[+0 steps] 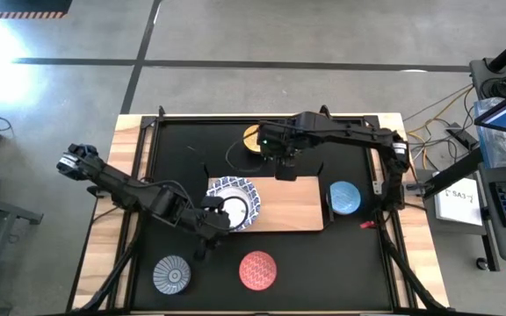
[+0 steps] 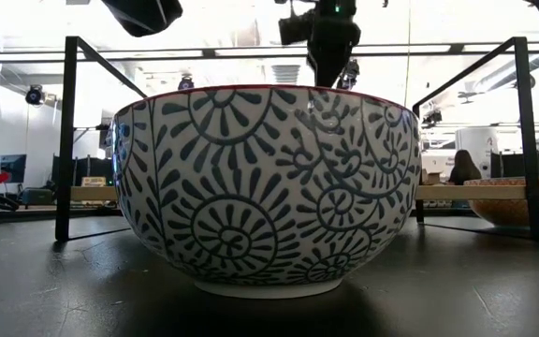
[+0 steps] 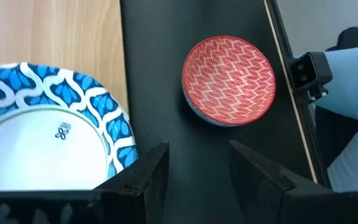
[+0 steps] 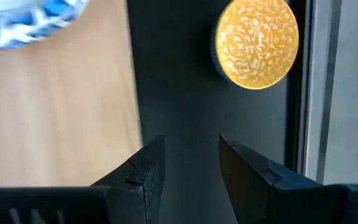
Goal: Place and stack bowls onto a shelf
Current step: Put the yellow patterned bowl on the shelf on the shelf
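Both arms are dark, nearly black, built of chunky jointed links. The left arm (image 1: pixel 130 189) ends in a left claw (image 3: pixel 194 171) with two flat, angular matte-black fingers (image 3: pixel 143 177). The right arm (image 1: pixel 341 132) carries a right claw (image 4: pixel 190 165) of the same squared black fingers (image 4: pixel 145 168), and a small green light glows on its wrist housing (image 1: pixel 264 139).

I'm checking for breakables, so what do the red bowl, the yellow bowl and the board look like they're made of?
The red bowl looks like glazed ceramic: a crisp printed leaf pattern on a smooth surface. The yellow bowl looks the same, with a fine pale pattern, though neither is certain. The board looks like light, matte wood, with visible grain.
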`<action>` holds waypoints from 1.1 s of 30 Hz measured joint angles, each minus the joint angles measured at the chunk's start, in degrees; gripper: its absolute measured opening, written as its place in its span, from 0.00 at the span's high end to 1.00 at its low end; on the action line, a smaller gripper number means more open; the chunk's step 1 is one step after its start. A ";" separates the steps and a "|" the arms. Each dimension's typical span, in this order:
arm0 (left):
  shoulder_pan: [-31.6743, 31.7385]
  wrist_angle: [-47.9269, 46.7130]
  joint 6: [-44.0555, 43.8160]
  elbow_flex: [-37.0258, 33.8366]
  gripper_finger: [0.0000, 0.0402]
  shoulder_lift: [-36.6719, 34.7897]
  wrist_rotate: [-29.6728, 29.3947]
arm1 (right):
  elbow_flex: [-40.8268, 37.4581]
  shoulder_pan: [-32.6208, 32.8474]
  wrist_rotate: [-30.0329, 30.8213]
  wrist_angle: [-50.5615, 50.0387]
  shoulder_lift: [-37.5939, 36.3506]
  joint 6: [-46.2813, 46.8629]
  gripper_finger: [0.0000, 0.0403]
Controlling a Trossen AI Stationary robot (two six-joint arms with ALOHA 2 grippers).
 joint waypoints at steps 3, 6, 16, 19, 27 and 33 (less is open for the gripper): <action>0.04 -1.33 -2.42 -0.15 0.64 0.00 -0.02 | -1.71 -2.22 0.01 1.19 -0.12 -2.38 0.66; 0.86 -1.27 -3.20 -0.26 0.64 0.00 -0.88 | -3.14 -4.55 -0.04 2.03 -0.16 -5.07 0.66; 1.86 -1.22 -5.97 -0.26 0.64 0.02 -9.79 | -8.18 -13.25 -20.06 13.31 -0.16 -11.67 0.66; 1.84 -2.53 -8.05 -0.26 0.64 -0.08 -11.06 | -10.96 -13.93 -21.61 19.00 -0.16 -15.39 0.66; 1.93 -4.15 -10.55 -0.26 0.64 -0.63 -16.43 | -16.42 -14.28 -22.06 25.01 1.40 -20.95 0.66; 2.64 -5.83 -10.73 -0.26 0.64 -1.50 -19.58 | -20.44 -14.81 -20.21 33.93 2.32 -21.66 0.66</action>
